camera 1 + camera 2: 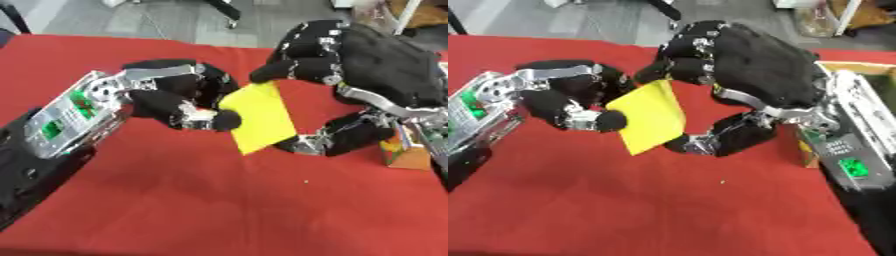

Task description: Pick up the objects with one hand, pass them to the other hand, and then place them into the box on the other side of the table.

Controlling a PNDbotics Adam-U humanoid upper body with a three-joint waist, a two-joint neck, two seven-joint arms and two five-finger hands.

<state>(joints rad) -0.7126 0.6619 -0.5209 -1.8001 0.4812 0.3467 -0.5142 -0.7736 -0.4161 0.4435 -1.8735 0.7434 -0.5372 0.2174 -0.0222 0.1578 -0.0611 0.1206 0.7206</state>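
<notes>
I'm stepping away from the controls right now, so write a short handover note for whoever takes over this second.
Left hand: fingers curled on the left edge of the yellow card.
Right hand: fingers and thumb curled around the card's right side, top and bottom.
Card: held above the red table between both hands, mid-pass.
Box: at the table's right edge; contents cannot be made out.
Done: pickup. Left: one hand lets go, the other puts the card in the box.

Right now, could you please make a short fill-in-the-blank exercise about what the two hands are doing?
1. Both hands hold a flat ____ card.
2. The left hand touches the card's ____ edge.
3. The right hand has fingers above and its thumb ____ the card.
4. The table is covered with a ____ cloth.

Missing words: yellow; left; below; red
</notes>
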